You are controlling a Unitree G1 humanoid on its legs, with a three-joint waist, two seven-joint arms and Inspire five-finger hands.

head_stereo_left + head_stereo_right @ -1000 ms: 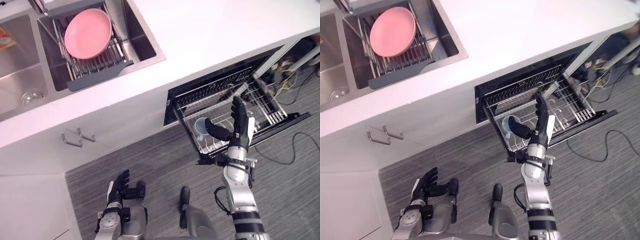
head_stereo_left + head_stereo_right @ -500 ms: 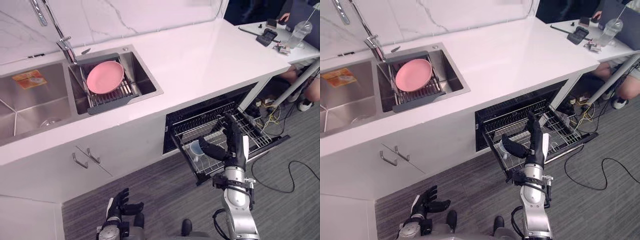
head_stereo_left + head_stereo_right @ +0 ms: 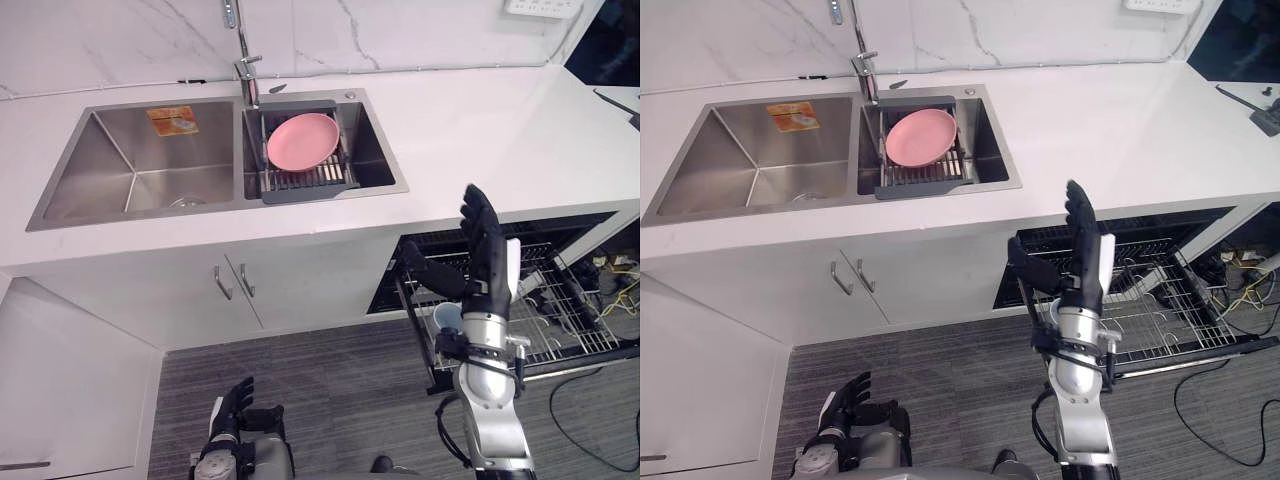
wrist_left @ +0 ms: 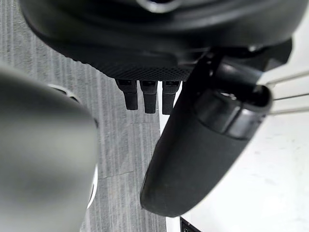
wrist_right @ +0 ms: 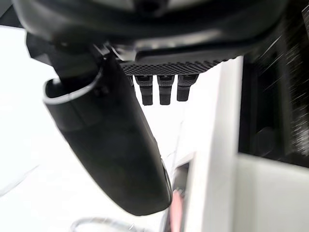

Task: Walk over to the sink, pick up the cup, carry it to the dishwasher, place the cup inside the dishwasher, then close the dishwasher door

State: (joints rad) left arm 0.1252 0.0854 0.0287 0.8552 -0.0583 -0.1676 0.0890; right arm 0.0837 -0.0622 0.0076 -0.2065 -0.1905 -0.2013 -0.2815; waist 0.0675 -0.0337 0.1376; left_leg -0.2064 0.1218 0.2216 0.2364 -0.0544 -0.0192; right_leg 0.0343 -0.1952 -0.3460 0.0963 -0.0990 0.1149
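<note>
Right hand [image 3: 488,262]: raised in front of the counter edge, above the open dishwasher; fingers [image 3: 478,215] straight and pointing up, thumb [image 3: 430,275] spread wide to the side; it holds nothing and touches nothing.
Left hand [image 3: 233,408]: low over the floor; fingers loosely spread, empty.
Cup [image 3: 446,318]: one, pale blue, round-rimmed; sitting in the front corner of the wire rack on the sink's side, just behind the right wrist and partly hidden by it; whether it stands upright or leans I cannot quite tell.
Dishwasher [image 3: 560,225]: one, a dark opening under the counter; it stands open.
Wire rack [image 3: 565,320]: one, thin metal rods in a grid, drawn out over the floor.
Sink [image 3: 130,170]: brushed steel, two square basins side by side; one orange label on the back wall of the left basin.
Faucet [image 3: 243,60]: one, metal, behind the divider between the basins.
Plate [image 3: 303,141]: one, pink, round and smooth; leaning in a grey drying rack [image 3: 300,185] across the right basin.
Counter [image 3: 480,120]: plain white, smooth.
Cabinet handles [image 3: 218,283]: two, slim metal bars, close together below the sink.
Floor [image 3: 330,400]: grey, finely striped.
</note>
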